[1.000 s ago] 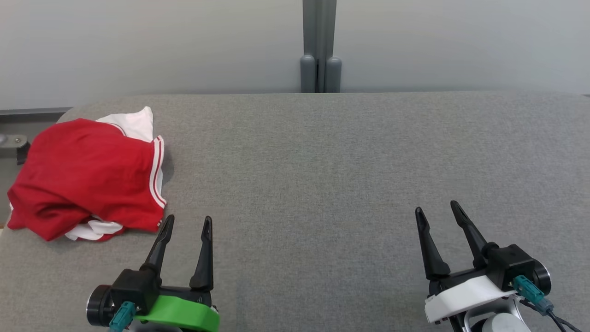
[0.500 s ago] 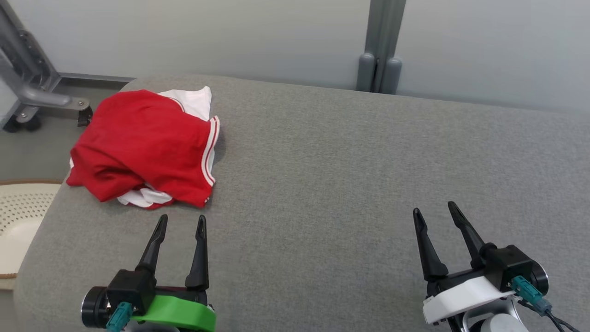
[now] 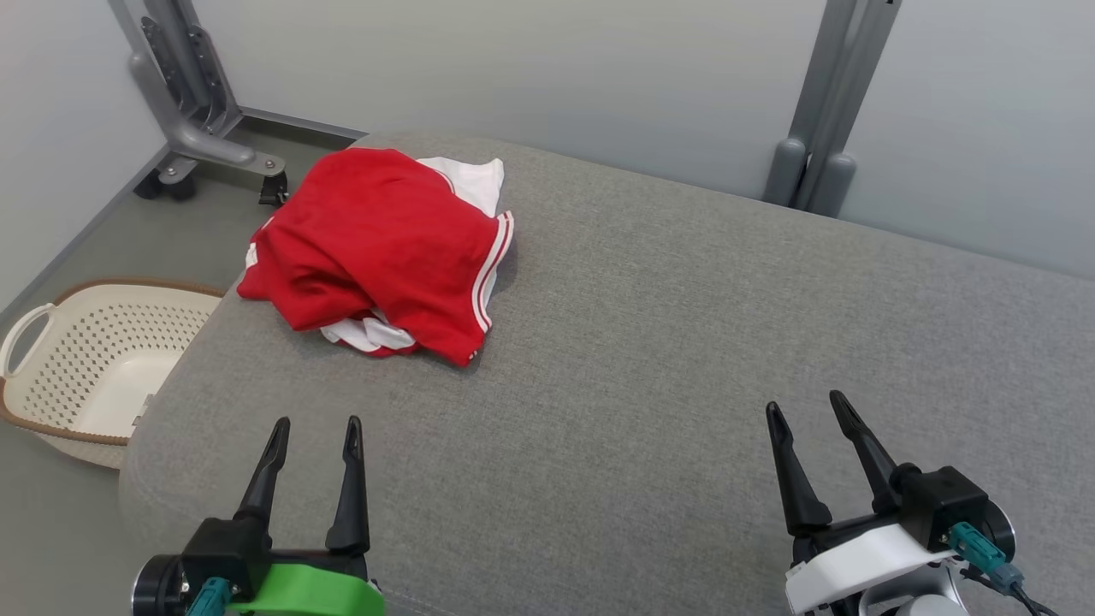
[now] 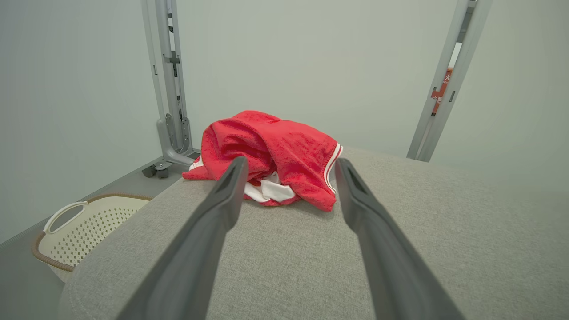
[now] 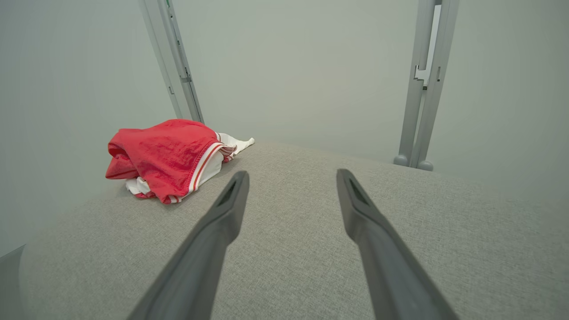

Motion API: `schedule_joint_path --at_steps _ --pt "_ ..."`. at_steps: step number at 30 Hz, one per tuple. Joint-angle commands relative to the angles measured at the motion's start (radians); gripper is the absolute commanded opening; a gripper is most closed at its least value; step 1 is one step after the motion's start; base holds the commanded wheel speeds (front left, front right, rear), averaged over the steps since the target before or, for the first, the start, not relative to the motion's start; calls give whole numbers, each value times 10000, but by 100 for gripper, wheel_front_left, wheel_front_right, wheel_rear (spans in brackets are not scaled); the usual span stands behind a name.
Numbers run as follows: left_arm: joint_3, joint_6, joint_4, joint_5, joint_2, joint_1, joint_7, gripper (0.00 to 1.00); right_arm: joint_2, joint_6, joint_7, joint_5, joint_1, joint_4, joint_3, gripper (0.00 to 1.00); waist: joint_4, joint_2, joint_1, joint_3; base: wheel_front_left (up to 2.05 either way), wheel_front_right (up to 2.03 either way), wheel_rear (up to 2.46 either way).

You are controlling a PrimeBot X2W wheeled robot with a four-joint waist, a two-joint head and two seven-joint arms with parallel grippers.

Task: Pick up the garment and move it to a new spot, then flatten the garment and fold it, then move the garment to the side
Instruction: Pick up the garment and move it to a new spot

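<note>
The garment (image 3: 376, 248) is a crumpled red piece with white trim, lying at the far left corner of the grey padded table (image 3: 684, 342). My left gripper (image 3: 316, 423) hovers open near the table's front left edge, a short way in front of the garment, nothing between its fingers. In the left wrist view the garment (image 4: 275, 155) lies straight ahead beyond the left gripper (image 4: 291, 162). My right gripper (image 3: 804, 406) stands open at the front right, far from the cloth. The right wrist view shows the garment (image 5: 169, 158) to the left of the right gripper (image 5: 291, 173).
A cream perforated laundry basket (image 3: 85, 359) sits on the floor left of the table. A grey wheeled frame leg (image 3: 197, 128) stands behind it. Another grey post (image 3: 821, 128) rises behind the table. The table's middle and right are bare fabric.
The head camera has turned left, so the whole scene has shifted right and the basket and frame leg have come into sight. The garment lies unmoved; both grippers stay open.
</note>
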Motion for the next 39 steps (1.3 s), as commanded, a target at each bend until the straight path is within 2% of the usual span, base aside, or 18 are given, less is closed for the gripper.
schedule_joint_path --at_steps 1,13,27,33,39 --pt "70 -17 -6 69 49 157 -7 100 -35 1 -32 55 117 23 20 100 315 0 0 -186 0 0 0" --pt "351 -78 -68 195 49 317 -7 100 -36 -1 -32 168 223 -1 92 100 727 0 0 -297 0 0 0" --pt "412 -170 -189 353 48 262 -6 100 -36 -1 -32 95 209 -15 114 100 603 0 0 -122 0 0 0" --pt "656 -265 -108 343 48 -407 -6 100 -38 -1 -30 -158 24 -11 76 100 432 0 0 283 0 0 0" --pt "1187 -424 -119 430 215 -1892 -6 100 -38 -1 -32 -635 -473 -63 67 100 100 0 0 1244 0 0 0"
